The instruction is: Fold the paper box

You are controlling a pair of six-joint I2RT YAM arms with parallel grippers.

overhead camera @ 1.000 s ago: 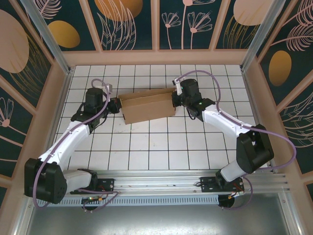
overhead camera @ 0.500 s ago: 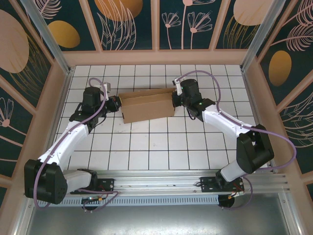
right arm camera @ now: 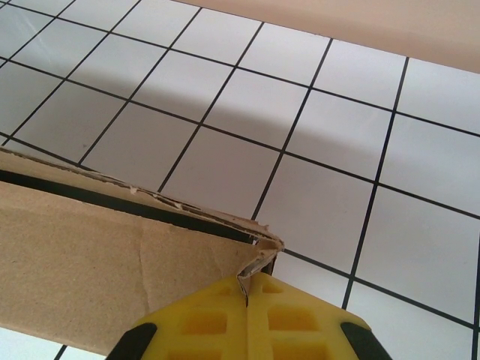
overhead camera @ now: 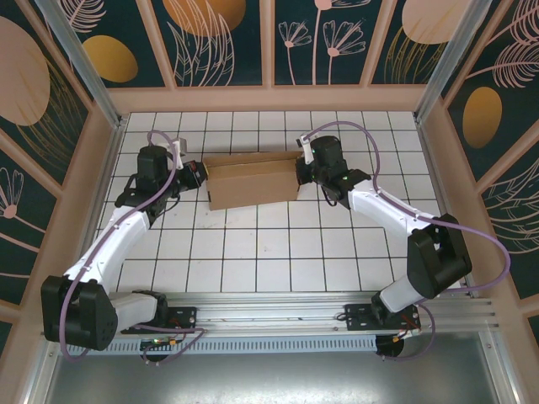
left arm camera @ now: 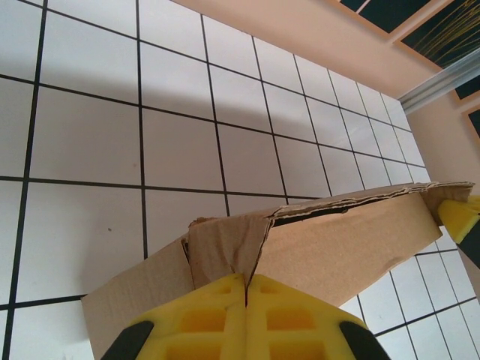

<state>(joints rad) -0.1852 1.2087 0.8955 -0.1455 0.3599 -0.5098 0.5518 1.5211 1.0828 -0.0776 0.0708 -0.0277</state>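
Top external view: the left arm (overhead camera: pixel 118 236) has risen slightly since a second ago, its fingers still at the paper box's left end. The right arm (overhead camera: pixel 387 206) has not moved. Both arms reach forward and inward over the tiled table (overhead camera: pixel 253 252), elbows bent outward. The left gripper (overhead camera: pixel 199 175) meets the box's left end and the right gripper (overhead camera: pixel 298 172) meets its right end. The box is held above the far middle of the table, open side up; the fingertips are too small to judge here.

Left wrist view: the left gripper (left arm camera: pixel 246 279) has its yellow pads pressed together, with a crease of the box's (left arm camera: pixel 337 247) end wall running into the seam between them. The frame's lower edge cuts off the fingers. The right gripper's yellow pad (left arm camera: pixel 456 217) shows at the box's far end.

Right wrist view: the right gripper (right arm camera: pixel 246 289) is pinched on a crumpled corner of the box (right arm camera: pixel 112 262). The box's torn top edge runs away to the left, and its far end is cut off
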